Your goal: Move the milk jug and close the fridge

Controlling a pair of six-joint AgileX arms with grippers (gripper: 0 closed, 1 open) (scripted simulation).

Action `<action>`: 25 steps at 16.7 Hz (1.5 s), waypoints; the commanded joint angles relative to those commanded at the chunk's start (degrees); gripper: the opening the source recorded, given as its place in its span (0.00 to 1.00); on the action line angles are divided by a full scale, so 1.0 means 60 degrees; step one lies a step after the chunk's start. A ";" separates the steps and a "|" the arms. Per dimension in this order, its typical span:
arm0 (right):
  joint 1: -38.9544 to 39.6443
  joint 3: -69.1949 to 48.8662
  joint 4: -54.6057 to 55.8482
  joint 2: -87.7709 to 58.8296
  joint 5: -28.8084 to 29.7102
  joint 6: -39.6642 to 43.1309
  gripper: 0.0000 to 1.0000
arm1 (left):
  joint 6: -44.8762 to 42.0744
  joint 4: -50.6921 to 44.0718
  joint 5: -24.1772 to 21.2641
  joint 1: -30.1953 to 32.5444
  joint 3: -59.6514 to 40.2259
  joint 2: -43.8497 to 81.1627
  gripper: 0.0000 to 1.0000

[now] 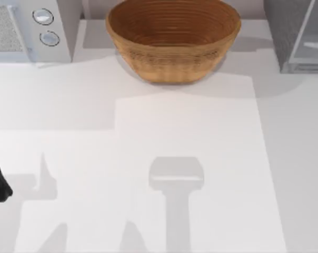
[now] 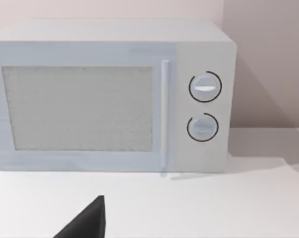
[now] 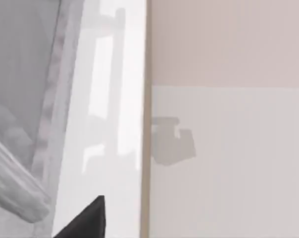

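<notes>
Top view puts the fridge at the tabletop's far right corner, its pale door panel angled outward, so it looks unshut. I can find no milk jug on the tabletop or beside the wicker basket; where it sits I cannot tell. Right wrist view looks closely along the fridge door, a dark pincer tip just short of it, so the fridge lies off to the left of the right pincer, and that arm is clearly the nearer. Left pincer faces the microwave, well apart from the fridge. Whether either pincer is spread or pressed together I cannot tell.
</notes>
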State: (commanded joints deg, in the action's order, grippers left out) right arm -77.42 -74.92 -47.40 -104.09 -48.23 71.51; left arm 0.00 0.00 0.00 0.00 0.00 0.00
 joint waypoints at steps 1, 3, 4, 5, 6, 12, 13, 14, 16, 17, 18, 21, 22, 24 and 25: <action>0.0532 0.0016 0.0721 -0.0012 0.0139 -0.0923 1.00 | 0.0000 0.0000 0.0000 0.0000 0.0000 0.0000 1.00; 0.1572 0.0058 0.2111 -0.0032 0.0412 -0.2660 1.00 | 0.0000 0.0000 0.0000 0.0000 0.0000 0.0000 1.00; 0.2061 0.0081 0.2762 -0.0042 0.0542 -0.3437 1.00 | 0.0000 0.0000 0.0000 0.0000 0.0000 0.0000 1.00; 0.2519 0.0104 0.3370 -0.0052 0.0663 -0.4128 1.00 | 0.0000 0.0000 0.0000 0.0000 0.0000 0.0000 1.00; 0.2934 0.0126 0.3915 -0.0061 0.0772 -0.4717 1.00 | 0.0000 0.0000 0.0000 0.0000 0.0000 0.0000 1.00; 0.4060 0.0200 0.5283 -0.0075 0.1072 -0.6120 1.00 | 0.0000 0.0000 0.0000 0.0000 0.0000 0.0000 1.00; 0.4060 0.0200 0.5283 -0.0075 0.1072 -0.6120 1.00 | 0.0000 0.0000 0.0000 0.0000 0.0000 0.0000 1.00; 0.4060 0.0200 0.5283 -0.0075 0.1072 -0.6120 1.00 | 0.0000 0.0000 0.0000 0.0000 0.0000 0.0000 1.00; 0.3981 0.0259 0.5304 -0.0021 0.1074 -0.6119 1.00 | 0.0000 0.0000 0.0000 0.0000 0.0000 0.0000 1.00; 0.4086 0.0338 0.5348 -0.0022 0.1175 -0.6219 1.00 | 0.0000 0.0000 0.0000 0.0000 0.0000 0.0000 1.00; 0.4299 0.0453 0.5487 0.0025 0.1379 -0.6431 1.00 | 0.0000 0.0000 0.0000 0.0000 0.0000 0.0000 1.00; 0.5401 0.0743 0.6156 0.0431 0.2506 -0.7491 1.00 | 0.0000 0.0000 0.0000 0.0000 0.0000 0.0000 1.00; 0.5923 0.0879 0.6383 0.0583 0.2971 -0.7837 1.00 | 0.0000 0.0000 0.0000 0.0000 0.0000 0.0000 1.00; 0.7250 0.1248 0.6681 0.0777 0.3876 -0.8490 1.00 | 0.0000 0.0000 0.0000 0.0000 0.0000 0.0000 1.00; 0.8058 0.1455 0.6773 0.0815 0.4356 -0.8865 1.00 | 0.0000 0.0000 0.0000 0.0000 0.0000 0.0000 1.00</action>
State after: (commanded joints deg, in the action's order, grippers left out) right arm -29.08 -66.19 -6.76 -99.20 -22.10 18.32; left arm 0.00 0.00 0.00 0.00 0.00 0.00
